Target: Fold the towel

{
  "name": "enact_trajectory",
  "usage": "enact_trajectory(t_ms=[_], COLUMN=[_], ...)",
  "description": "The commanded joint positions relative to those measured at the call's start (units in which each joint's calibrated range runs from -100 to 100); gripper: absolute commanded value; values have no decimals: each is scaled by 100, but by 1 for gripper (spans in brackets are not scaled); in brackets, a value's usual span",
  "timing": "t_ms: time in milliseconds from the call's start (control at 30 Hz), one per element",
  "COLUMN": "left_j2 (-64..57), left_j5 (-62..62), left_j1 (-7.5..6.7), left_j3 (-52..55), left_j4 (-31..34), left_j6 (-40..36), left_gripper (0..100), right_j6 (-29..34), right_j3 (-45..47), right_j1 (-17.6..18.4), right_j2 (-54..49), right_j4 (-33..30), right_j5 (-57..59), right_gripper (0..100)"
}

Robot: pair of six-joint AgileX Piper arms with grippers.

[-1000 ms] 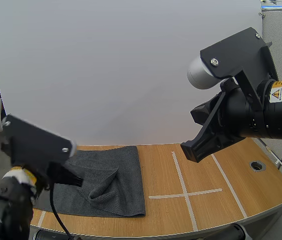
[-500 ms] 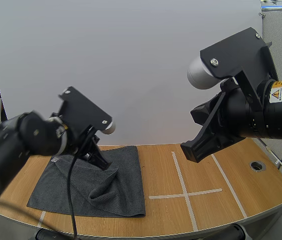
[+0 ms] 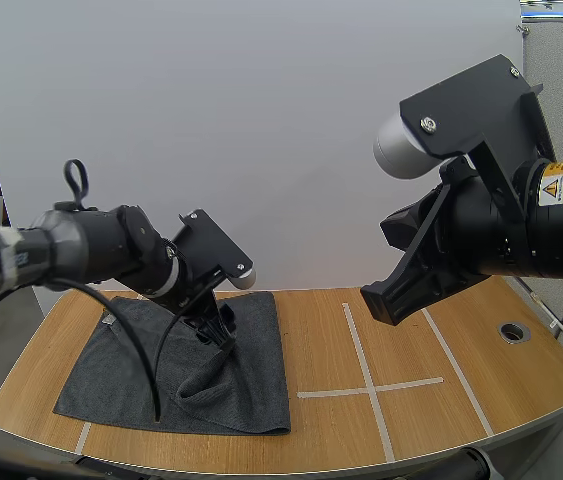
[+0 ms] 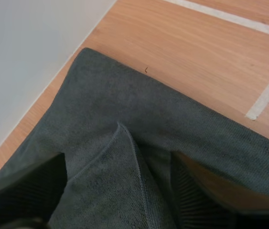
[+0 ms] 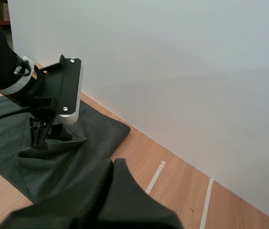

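Note:
A dark grey towel [image 3: 261, 395] lies flat on the left half of the wooden table, with a raised, crumpled ridge [image 3: 209, 372] near its middle. My left gripper [image 3: 223, 335] hangs just over that ridge. In the left wrist view it [image 4: 117, 198] is open: one ribbed finger [image 4: 24, 191] and the other stand wide apart on either side of the ridge [image 4: 127, 152], not pinching it. My right gripper [image 3: 389, 300] hovers high above the table's right half, shut as one dark wedge [image 5: 112, 166] on nothing. The right wrist view looks past it to the towel [image 5: 98, 131] and the left gripper [image 5: 38, 138].
White tape lines [image 3: 366, 385] form a cross on the bare wood right of the towel. A round hole [image 3: 512, 331] sits near the table's right edge. A white wall [image 3: 261, 150] stands along the back. The table's front edge curves close below the towel.
My left arm swung from the near left corner out over the towel and came down at the ridge. Its fingers have spread apart. The right arm has not moved.

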Motion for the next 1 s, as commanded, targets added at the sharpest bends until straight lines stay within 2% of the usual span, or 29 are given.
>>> enact_trajectory(t_ms=[0,333,600,967], left_j2=[471,776,1399,2168], left_j5=[-242,-963,20,226], left_j1=[-19,-19,-19,-19], left_j3=[-194,-439,-953,-1107], left_j4=[-216,-703,-748,-609], left_j6=[110,101,-19,-40], left_gripper=[100,100,100,100], right_j6=[20,20,20,20], right_j3=[3,3,3,3], right_j1=[-21,-21,-21,-21], right_j2=[-49,-49,-49,-49], right_j4=[-32,-32,-32,-32], right_j5=[0,0,0,0], right_gripper=[0,0,0,0])
